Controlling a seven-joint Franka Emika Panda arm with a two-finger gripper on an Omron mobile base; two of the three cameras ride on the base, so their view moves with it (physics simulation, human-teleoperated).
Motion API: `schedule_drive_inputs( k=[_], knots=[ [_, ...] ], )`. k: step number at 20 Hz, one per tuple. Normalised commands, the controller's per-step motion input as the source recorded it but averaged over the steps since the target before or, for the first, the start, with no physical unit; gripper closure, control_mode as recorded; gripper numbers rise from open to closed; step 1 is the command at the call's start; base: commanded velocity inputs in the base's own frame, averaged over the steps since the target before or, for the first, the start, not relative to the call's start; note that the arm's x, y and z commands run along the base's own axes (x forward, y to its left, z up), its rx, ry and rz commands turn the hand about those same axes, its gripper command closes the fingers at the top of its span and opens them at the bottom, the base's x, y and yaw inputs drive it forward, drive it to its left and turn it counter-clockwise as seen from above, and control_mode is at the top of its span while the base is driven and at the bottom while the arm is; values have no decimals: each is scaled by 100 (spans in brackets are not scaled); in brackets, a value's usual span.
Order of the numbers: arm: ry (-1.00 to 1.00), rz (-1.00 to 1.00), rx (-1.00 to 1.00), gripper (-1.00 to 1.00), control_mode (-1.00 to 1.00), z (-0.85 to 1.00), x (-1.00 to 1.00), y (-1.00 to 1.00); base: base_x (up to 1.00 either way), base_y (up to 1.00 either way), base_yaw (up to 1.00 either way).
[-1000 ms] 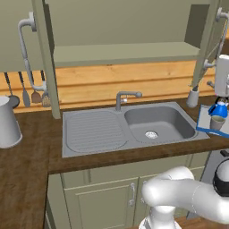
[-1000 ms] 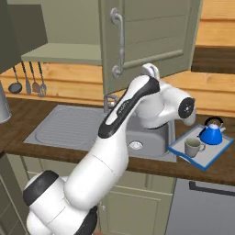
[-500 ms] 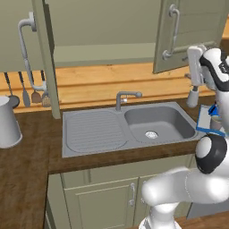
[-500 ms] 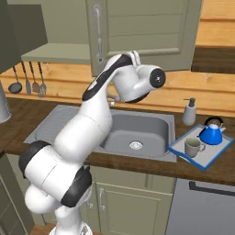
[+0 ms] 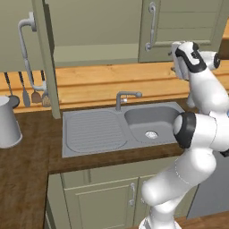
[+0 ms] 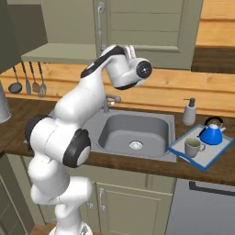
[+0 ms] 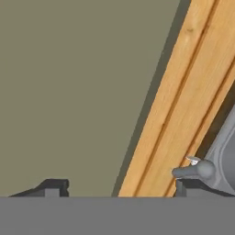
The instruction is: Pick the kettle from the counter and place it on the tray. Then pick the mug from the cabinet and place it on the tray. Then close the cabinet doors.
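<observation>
So the white arm is reaching way up, its two-finger gripper (image 7: 114, 186) right against the face of the olive-green panelled right cabinet door (image 6: 151, 27). In the hand view the two dark fingertips (image 7: 53, 187) stand far apart with nothing between them, just flat green panel ahead, so it's wide open and empty.

That right door with its long curved silver bar handle (image 5: 151, 27) looks nearly flat across the olive-green wall cabinet (image 5: 94, 27). The left door (image 5: 44, 58) hangs open, edge-on toward the room, its own silver handle (image 5: 25, 47) sticking out. Between them you can see the pale green shelf (image 5: 96, 54).

Down on the dark brown wood-grain counter (image 6: 137, 165), the flat light grey tray with the thin blue rim (image 6: 176, 149) sits at the right end, just past the grey steel sink (image 6: 133, 133). The small bright blue kettle with the black arched handle (image 6: 211, 133) is on the tray's far side, and the plain grey-beige mug (image 6: 193, 147) is on the near side, close beside it. A little grey soap dispenser (image 6: 189, 113) stands behind the tray by the wall.

Toward the counter's left end there's a big pale grey jug (image 5: 8, 123), with dark utensils (image 5: 27, 89) hanging on the wooden wall above.
</observation>
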Motion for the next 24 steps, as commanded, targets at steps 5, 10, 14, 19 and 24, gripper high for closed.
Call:
schedule_drive_inputs(
  k=[5,10,14,19,24],
  knots=[
    [0,-11,0,-100,-100,-34,92,7,0,0,0],
    [0,-11,-2,-100,-100,-73,64,10,0,0,0],
    [0,-10,-13,-100,-100,-100,22,18,0,0,0],
    [-1,-11,-13,-100,-100,-65,-27,15,0,0,0],
    [-1,-5,-20,-100,-100,-18,-78,47,0,0,0]
  ],
)
